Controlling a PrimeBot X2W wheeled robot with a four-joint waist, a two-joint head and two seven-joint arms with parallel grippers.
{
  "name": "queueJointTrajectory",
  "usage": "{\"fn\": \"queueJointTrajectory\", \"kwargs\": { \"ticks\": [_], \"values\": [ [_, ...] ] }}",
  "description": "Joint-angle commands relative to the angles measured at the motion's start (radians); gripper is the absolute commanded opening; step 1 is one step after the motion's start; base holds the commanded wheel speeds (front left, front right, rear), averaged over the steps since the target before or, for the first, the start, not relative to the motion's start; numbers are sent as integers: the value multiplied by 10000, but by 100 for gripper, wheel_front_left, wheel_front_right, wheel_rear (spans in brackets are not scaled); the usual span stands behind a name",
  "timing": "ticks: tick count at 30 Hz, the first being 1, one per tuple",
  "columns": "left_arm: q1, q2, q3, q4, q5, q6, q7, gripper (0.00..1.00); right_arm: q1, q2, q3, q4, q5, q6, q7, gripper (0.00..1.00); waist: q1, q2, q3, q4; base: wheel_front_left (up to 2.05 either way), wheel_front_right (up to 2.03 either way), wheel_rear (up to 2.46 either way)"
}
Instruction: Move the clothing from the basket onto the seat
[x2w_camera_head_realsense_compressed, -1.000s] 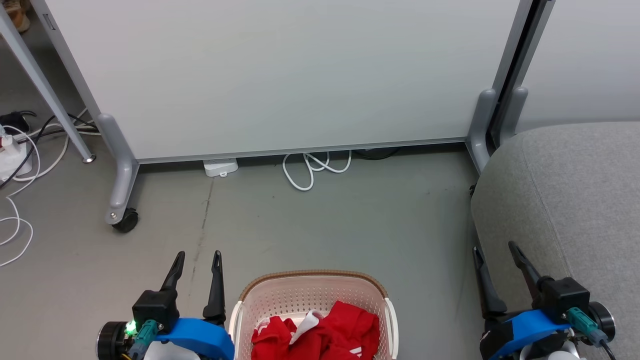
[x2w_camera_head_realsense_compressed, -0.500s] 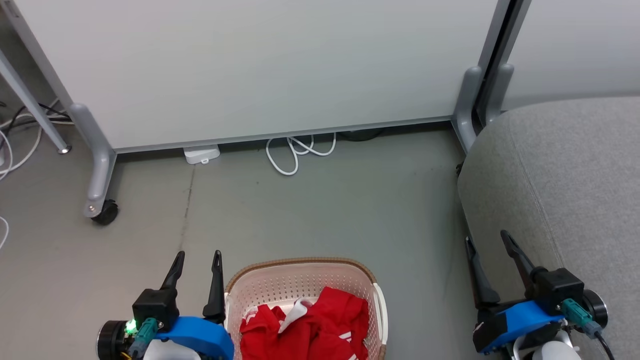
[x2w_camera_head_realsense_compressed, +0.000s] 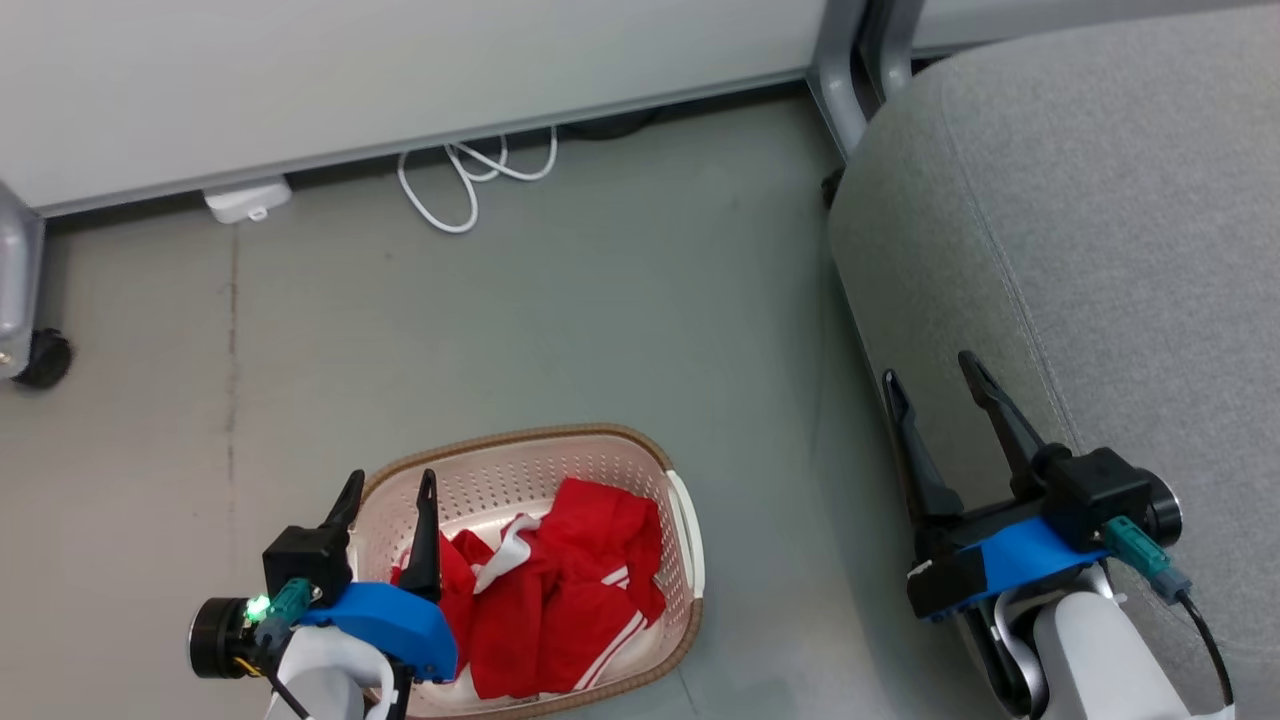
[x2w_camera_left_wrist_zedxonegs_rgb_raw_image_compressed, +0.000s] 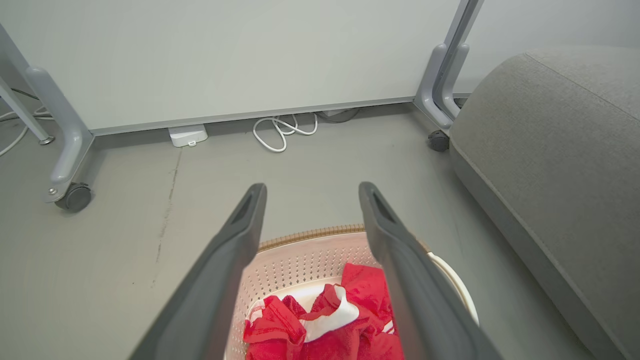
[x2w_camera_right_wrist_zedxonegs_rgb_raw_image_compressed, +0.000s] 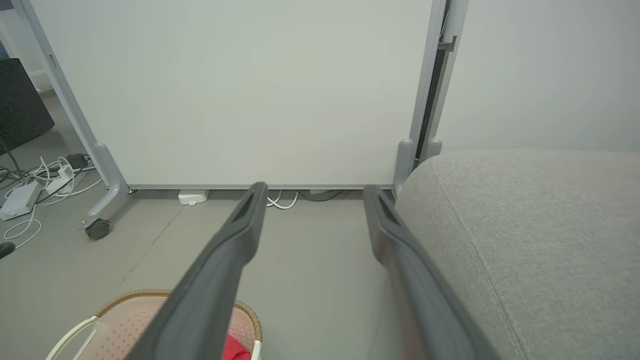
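Observation:
The red clothing with white stripes lies crumpled in the oval cream basket on the floor, bottom centre of the head view. My left gripper hangs open over the basket's left rim, nothing between its fingers. In the left wrist view the clothing shows between the open fingers, inside the basket. My right gripper stands open at the front edge of the grey seat. The right wrist view shows the seat on the right and the basket at lower left.
A pale grey wheeled partition panel stands behind, with a caster at far left. A white cable coil and a small white box lie at its foot. Bare grey floor lies between basket and panel.
The head camera has tilted down and turned right, so basket and seat show fuller and the panel has slid up. The left gripper now stands over the basket's left rim instead of beside it.

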Motion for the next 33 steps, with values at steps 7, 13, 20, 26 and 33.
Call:
{"fn": "queueJointTrajectory", "kwargs": {
  "ticks": [7,13,20,26,33],
  "values": [
    [-1086,224,-9,1276,29,-114,-28,100,-682,-24,169,-427,173,1,-32,100,-1,0,1750,-1230,0,0,0],
    [-1652,344,12,2204,-121,-219,-28,100,-982,-20,379,-671,370,1,-33,100,-1,0,2620,-1789,0,0,0],
    [-2303,618,57,3228,-264,-282,-28,100,-1270,-19,648,-967,670,1,-33,100,-1,0,3491,-2346,0,0,0],
    [-2750,852,156,4009,-310,-72,-28,100,-1384,-19,688,-1159,873,1,-33,100,-1,0,4031,-2609,0,0,0],
    [-3215,972,267,4963,-426,189,-25,100,-1434,-19,725,-1277,1052,1,-33,100,-1,0,4401,-2701,0,0,0]
  ]
}}
